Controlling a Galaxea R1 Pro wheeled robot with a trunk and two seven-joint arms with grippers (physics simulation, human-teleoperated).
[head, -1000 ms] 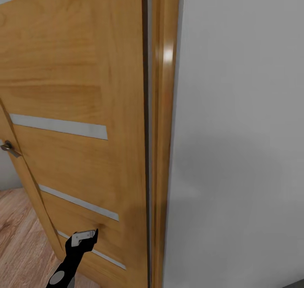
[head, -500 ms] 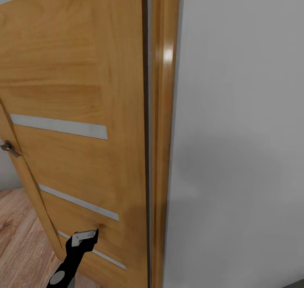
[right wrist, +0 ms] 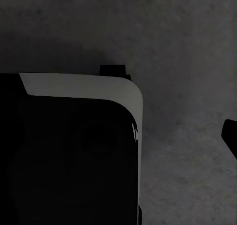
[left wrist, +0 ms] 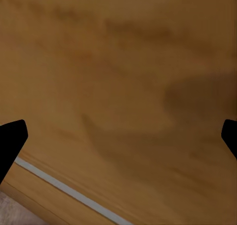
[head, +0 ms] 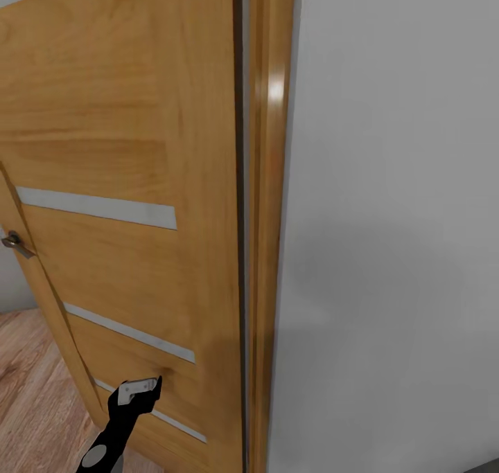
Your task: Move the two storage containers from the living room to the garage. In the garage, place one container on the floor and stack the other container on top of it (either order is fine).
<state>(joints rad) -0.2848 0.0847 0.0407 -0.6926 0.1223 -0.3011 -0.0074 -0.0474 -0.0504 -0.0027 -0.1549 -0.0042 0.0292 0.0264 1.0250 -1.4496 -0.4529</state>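
The head view looks forward and slightly down from close up at a wooden door (head: 125, 203), its frame (head: 267, 251) and a grey wall (head: 395, 251). The left wrist view faces that same door (left wrist: 118, 87) from very near, sharing its lower panel and pale strip (left wrist: 69, 190). The right wrist view looks down at dark concrete floor (right wrist: 187, 47) past a black, white-edged part of the robot (right wrist: 74, 151).

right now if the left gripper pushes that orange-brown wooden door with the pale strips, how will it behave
The orange-brown wooden door looks a rigid slab, so it probably won't flex. It stands ajar from its frame, so it likely swings rather than slides. The left gripper is low, nearer the handle side, so probably easy going.
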